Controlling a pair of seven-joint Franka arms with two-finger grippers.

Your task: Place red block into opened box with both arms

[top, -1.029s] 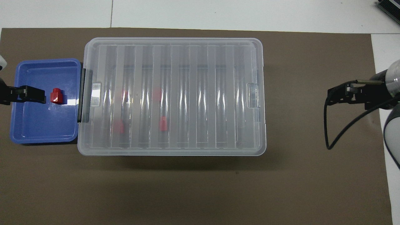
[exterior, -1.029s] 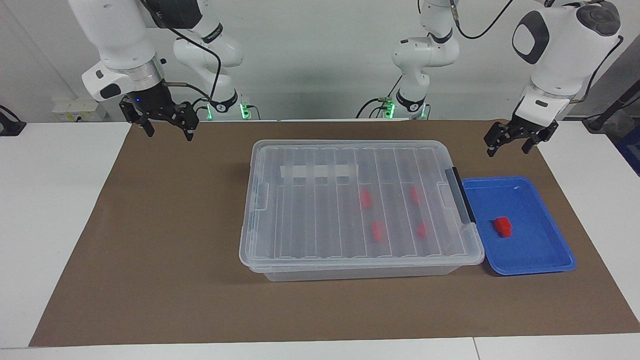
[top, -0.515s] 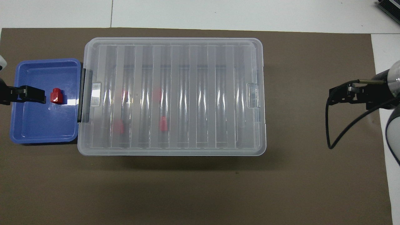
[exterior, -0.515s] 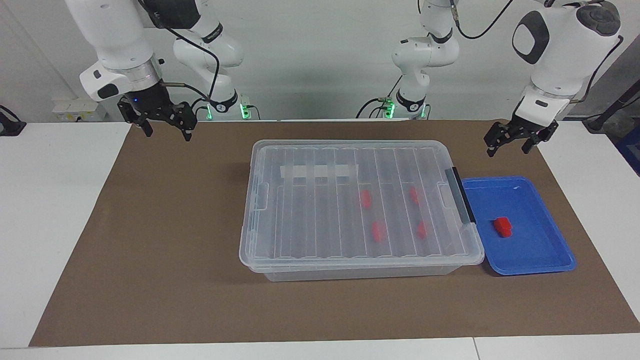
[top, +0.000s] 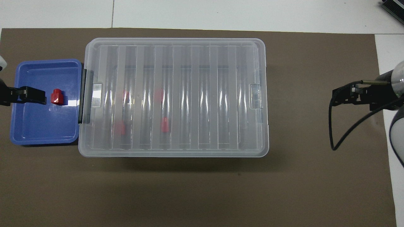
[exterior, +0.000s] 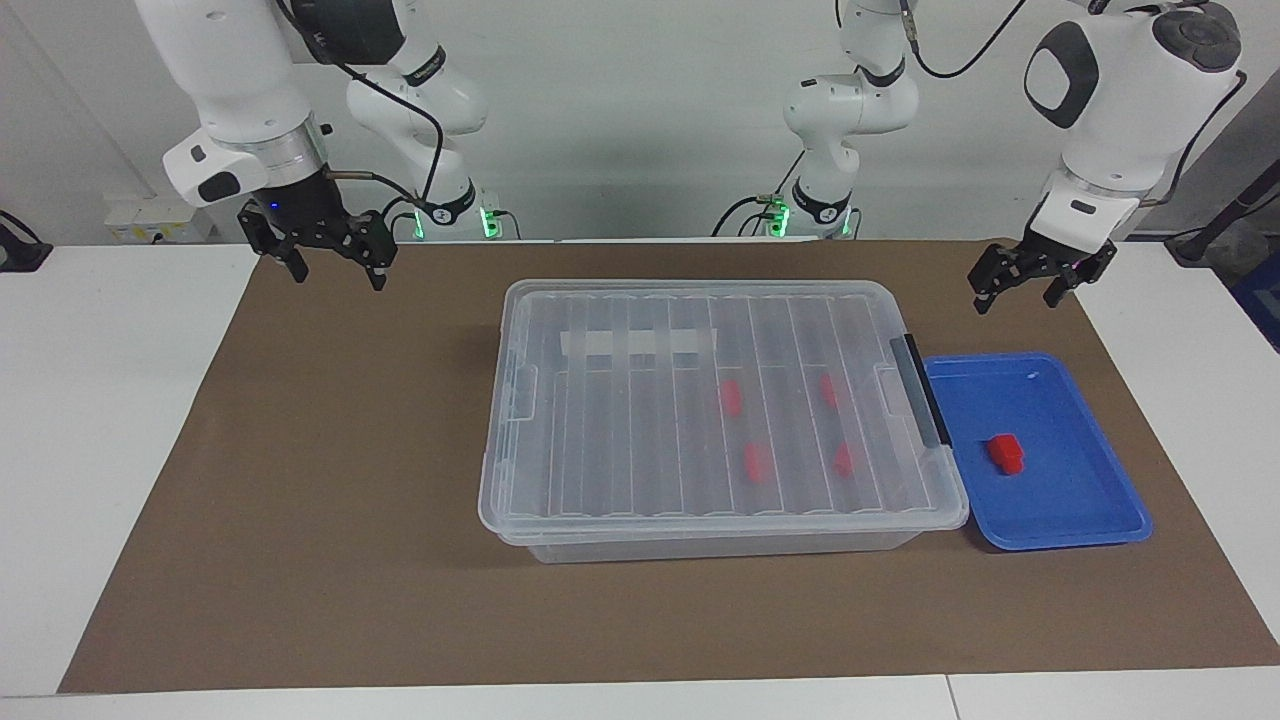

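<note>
Red block (exterior: pixel 1005 453) lies in the blue tray (exterior: pixel 1090 525), below the left gripper (exterior: pixel 1030 283), fingers apart and empty. Right gripper (exterior: pixel 330 257) likewise hangs apart, well clear of the box (exterior: pixel 720 530). Risk: its lid (exterior: pixel 620 440) remains shut (four blocks inside), so any drop would land on top.

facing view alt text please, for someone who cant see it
A large clear plastic box with its ribbed lid shut holds four small red blocks; a fifth red block lies in the shallow blue tray beside it. Both open tools hang raised.
</note>
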